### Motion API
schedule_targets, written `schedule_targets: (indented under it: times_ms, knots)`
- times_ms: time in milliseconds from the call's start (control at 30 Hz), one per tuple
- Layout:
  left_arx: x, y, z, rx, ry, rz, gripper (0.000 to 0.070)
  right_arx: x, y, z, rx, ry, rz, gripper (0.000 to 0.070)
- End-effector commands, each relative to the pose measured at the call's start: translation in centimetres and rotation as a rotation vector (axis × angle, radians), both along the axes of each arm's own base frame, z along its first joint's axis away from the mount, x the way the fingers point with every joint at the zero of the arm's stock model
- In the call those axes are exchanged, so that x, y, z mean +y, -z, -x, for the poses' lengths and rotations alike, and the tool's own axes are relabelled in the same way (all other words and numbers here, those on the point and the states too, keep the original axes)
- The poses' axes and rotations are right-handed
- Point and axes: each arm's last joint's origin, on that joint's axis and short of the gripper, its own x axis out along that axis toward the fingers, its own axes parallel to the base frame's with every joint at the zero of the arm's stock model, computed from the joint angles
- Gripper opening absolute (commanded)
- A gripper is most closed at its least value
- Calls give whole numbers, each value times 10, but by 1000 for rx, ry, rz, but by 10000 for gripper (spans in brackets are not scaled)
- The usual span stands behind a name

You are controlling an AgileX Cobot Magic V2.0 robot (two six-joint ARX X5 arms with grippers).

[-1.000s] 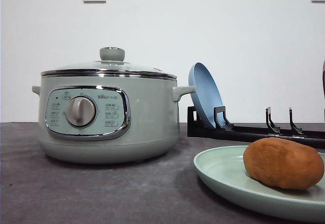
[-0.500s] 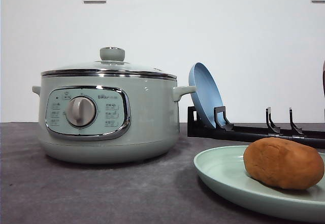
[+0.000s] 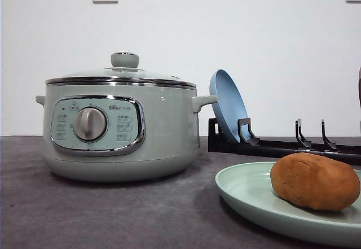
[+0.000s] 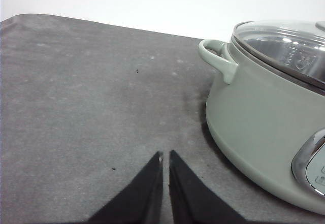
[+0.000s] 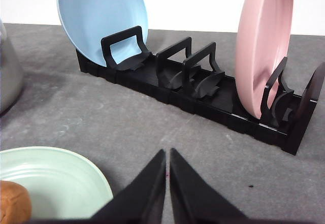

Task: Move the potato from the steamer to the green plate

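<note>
The potato (image 3: 315, 181) lies on the green plate (image 3: 248, 195), the steamer (image 3: 121, 125) is lidded; both grippers' fingers (image 4: 152, 183) are pressed together, empty. The transfer seems finished; nothing more is needed.

Plate rack, two plates in it, and a potato parked on a green plate beside it

The black rack (image 5: 203, 89) sits on the grey surface (image 5: 101, 117) with a blue plate (image 5: 99, 16) leaning in one end slot and a pink plate (image 5: 261, 46) standing upright near the other end, empty slots between them. Closer in, the right gripper (image 5: 166, 155) has its jaws pressed together, just beside the green plate (image 5: 56, 176), where a bit of the potato (image 5: 12, 201) peeks in at the edge.
</note>
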Motion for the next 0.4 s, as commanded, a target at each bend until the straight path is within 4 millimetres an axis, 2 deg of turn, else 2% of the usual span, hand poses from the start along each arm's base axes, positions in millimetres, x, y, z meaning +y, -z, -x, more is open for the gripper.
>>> schedule_targets:
  times_ms: [0, 367]
  knots:
    - [0, 7, -1, 17, -1, 6, 17, 0, 1, 0, -4, 7, -12, 0]
    - [0, 7, -1, 17, -1, 6, 17, 0, 1, 0, -4, 7, -12, 0]
